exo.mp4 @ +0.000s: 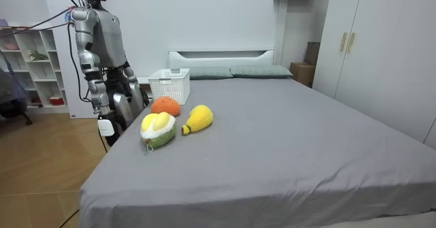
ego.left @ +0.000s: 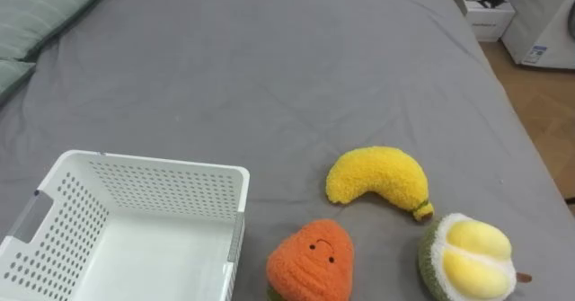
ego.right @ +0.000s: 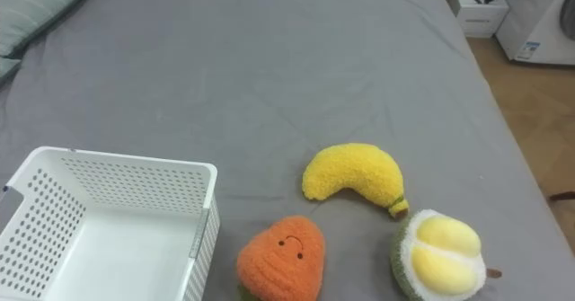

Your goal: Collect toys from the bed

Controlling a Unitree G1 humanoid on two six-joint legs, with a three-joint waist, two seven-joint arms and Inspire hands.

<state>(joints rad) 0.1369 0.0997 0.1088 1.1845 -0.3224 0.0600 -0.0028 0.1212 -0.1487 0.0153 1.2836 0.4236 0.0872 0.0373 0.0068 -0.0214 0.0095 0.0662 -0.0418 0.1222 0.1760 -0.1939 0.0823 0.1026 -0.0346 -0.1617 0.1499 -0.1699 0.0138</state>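
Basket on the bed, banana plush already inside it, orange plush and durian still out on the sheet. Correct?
No: the banana plush lies on the grey sheet, right of the white basket, not inside it; the left eye view shows the basket empty. The orange plush and durian are out on the sheet.

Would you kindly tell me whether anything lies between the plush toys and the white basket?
Nothing visible blocks the way. The orange plush lies next to the white basket, with bare sheet between them. The banana and durian lie further right; only the orange plush sits between the durian and the basket.
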